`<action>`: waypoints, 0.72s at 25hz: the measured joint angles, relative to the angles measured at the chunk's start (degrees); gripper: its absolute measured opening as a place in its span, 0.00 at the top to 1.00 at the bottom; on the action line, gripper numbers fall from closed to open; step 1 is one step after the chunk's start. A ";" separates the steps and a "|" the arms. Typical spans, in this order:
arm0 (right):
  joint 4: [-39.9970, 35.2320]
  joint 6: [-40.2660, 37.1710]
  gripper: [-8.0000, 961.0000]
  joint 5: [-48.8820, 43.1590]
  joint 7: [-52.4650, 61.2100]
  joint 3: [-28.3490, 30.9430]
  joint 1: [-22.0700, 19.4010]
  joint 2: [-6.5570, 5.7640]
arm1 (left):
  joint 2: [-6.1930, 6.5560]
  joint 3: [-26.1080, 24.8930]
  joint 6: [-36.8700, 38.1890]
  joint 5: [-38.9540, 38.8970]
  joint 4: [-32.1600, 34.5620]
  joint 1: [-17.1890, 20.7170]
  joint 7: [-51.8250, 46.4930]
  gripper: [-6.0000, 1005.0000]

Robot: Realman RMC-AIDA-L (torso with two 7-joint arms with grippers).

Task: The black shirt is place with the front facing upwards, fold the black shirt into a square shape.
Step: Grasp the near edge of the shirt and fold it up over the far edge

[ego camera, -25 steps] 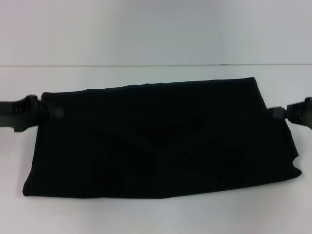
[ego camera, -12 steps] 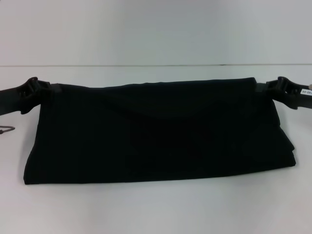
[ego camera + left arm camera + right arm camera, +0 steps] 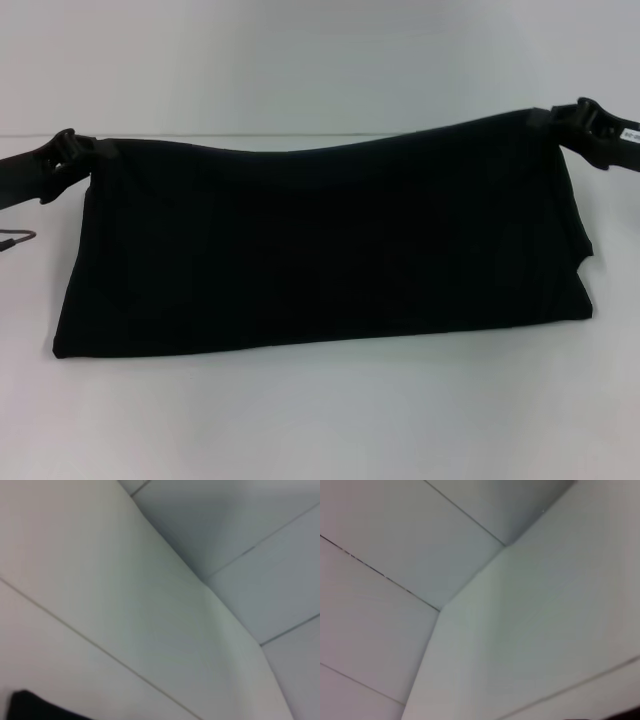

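Observation:
The black shirt is a wide folded band across the white table in the head view. Its far edge is raised off the table and sags in the middle; its near edge lies on the table. No lettering shows on the shirt. My left gripper is shut on the shirt's far left corner. My right gripper is shut on the far right corner, held a little higher. A dark corner of the shirt shows in the left wrist view. The right wrist view shows white panels and a small dark edge of the shirt.
The white table has bare surface in front of the shirt. A white wall rises behind the table's far edge. A thin cable loop lies at the far left.
Both grippers have kept hold of the shirt, moved toward the wall and lifted. The far edge has risen off the table, the right side higher.

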 joint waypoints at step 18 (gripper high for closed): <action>4.71 27.90 0.95 1.97 -13.48 -5.92 7.30 5.99 | -7.08 1.11 -19.13 -5.07 -0.51 -3.34 9.33 0.95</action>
